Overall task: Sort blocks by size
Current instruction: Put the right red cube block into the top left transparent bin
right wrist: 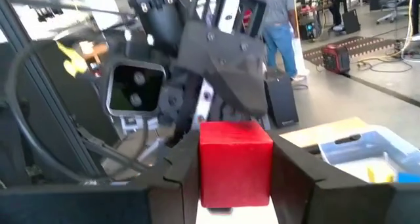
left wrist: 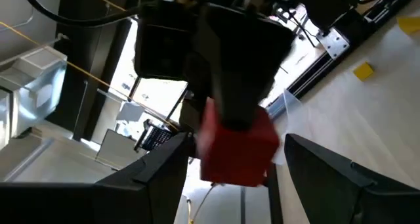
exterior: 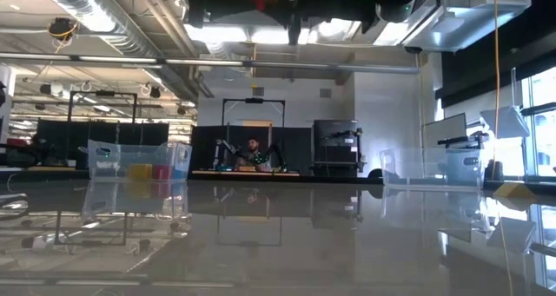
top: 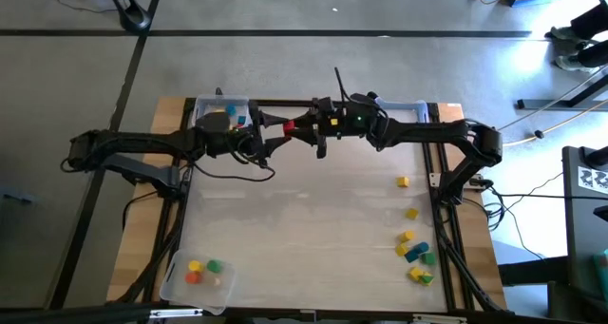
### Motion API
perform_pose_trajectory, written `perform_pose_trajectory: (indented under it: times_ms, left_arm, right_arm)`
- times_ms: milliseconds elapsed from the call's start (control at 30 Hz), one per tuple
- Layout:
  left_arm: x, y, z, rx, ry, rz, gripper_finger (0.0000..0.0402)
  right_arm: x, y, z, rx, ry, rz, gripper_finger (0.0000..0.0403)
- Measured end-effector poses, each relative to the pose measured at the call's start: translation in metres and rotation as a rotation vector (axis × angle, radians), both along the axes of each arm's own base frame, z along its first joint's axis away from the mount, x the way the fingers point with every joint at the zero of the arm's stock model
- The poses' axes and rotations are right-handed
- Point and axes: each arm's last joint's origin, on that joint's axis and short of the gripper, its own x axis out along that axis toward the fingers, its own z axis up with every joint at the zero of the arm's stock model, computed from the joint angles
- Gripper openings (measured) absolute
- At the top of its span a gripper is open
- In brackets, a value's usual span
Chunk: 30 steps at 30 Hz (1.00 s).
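Observation:
A red block (top: 289,126) is held in the air above the table's far middle, between my two grippers, which meet tip to tip. My right gripper (top: 302,127) is shut on it. My left gripper (top: 274,134) is open; in the left wrist view its fingers (left wrist: 164,171) stand on either side of the red block (left wrist: 236,145). Loose yellow, blue and green blocks (top: 415,253) lie on the table at the near right, with two single yellow blocks (top: 403,181) farther back. My right gripper pinches the red block by two opposite faces (right wrist: 207,165) between its two fingers. The fingers lie level and point toward the table's left. The block sits square in the hold, lifted clear, high above the table. My left gripper's fingers stand close beside the block; I cannot tell whether they touch it.
A clear tray (top: 226,104) with yellow and blue blocks stands at the far left, and another clear tray (top: 408,105) at the far right. A third tray (top: 176,284) at the near left holds yellow, orange and green blocks. The table's middle (top: 304,219) is bare.

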Motion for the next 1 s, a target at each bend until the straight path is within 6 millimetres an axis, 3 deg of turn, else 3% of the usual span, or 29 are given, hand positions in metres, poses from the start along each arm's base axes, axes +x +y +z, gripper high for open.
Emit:
perform_pose_trajectory:
  times_ms: [200,500,600,833,1000]
  left_arm:
    - [0.004,0.0,-0.003,0.018,0.013,-0.01,0.0231]
    - [0.005,-0.006,0.0,0.063,-0.009,-0.038,0.0133]
    - [0.005,-0.006,0.001,0.08,-0.016,-0.038,0.0118]
    - [0.005,-0.006,0.001,0.045,-0.027,-0.037,0.0119]
    - [0.001,-0.004,0.002,-0.006,-0.028,0.065,0.0123]
  right_arm:
    - [0.004,0.01,0.0,0.024,-0.025,0.017,0.0134]
    - [0.004,0.01,0.001,0.042,-0.039,0.017,0.0134]
    - [0.004,0.01,0.002,0.041,-0.044,0.016,0.0137]
    - [0.004,0.01,0.002,0.021,-0.042,0.0,0.0206]
    - [-0.015,-0.001,0.019,-0.032,-0.021,-0.022,0.026]
